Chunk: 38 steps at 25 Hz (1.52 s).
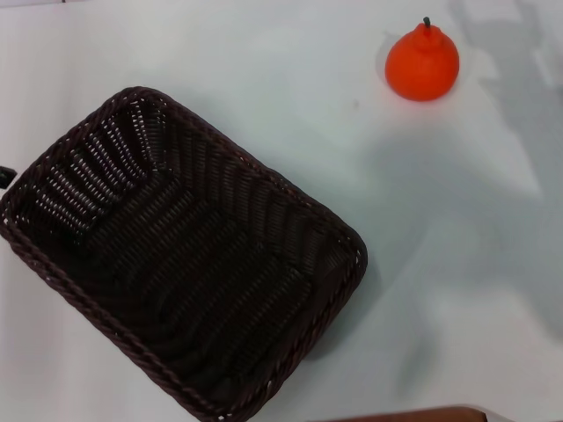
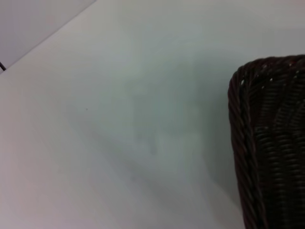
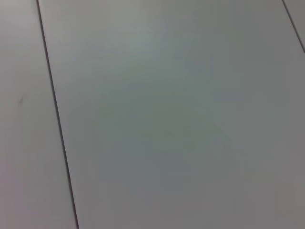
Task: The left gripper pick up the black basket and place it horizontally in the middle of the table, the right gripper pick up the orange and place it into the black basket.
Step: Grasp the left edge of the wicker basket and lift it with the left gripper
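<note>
**Basket lying askew, orange waiting beyond it**

The large rectangular black basket [image 1: 180, 255] of dark woven wicker is sitting skewed on the plain white counter [image 1: 457, 264], its long axis running diagonally and its inside holding nothing. At the left edge of the head view a small dark tip, apparently the left claw [image 1: 5, 176], is showing just beside the basket's left corner; whether its fingers are apart or together I cannot tell. The left wrist view is showing one braided corner of the rim [image 2: 238, 119] close by. The small bright orange [image 1: 422, 61] fruit, pear-shaped with a short dark stem, is standing upright well away from that claw, beyond the basket's far side. The right claw is not showing anywhere.

The step in hand appears to be grasping the basket. Doing it well probably means pinching the braided rim squarely, lifting level, then turning it until its long side is lying horizontal at mid-counter, clear of the orange.
</note>
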Available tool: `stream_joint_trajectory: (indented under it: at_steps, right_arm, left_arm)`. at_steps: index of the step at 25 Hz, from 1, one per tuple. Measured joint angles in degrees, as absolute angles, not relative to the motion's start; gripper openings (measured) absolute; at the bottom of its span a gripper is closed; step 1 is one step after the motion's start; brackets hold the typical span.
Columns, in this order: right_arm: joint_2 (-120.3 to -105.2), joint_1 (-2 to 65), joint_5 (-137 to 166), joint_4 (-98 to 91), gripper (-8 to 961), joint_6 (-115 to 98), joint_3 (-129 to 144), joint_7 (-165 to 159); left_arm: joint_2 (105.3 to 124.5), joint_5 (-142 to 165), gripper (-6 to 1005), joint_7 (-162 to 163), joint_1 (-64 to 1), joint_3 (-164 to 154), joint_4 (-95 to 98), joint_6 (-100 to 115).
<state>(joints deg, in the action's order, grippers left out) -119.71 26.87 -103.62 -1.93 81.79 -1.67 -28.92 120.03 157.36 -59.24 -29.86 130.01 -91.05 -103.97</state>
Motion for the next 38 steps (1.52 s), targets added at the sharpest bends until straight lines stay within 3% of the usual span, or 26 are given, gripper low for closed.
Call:
stream_joint_trajectory:
  at_steps: [7,23,38]
  right_arm:
    - [-119.65,26.83,-103.62,-1.93,937,81.73,-1.67,-28.90]
    - [-119.52,26.99,-103.62,-2.03,936,81.74,-2.01,-28.63]
    - [-119.53,27.03,-103.62,-2.66,935,81.50,-2.14,-28.48]
  left_arm:
    - [119.20,156.83,688,-56.63,-32.67,131.01,-90.97,-107.55]
    - [123.63,157.43,688,-53.39,-35.76,128.86,-90.20,-107.32]
    - [123.70,159.60,687,-49.51,-35.94,119.68,-85.52,-98.15]
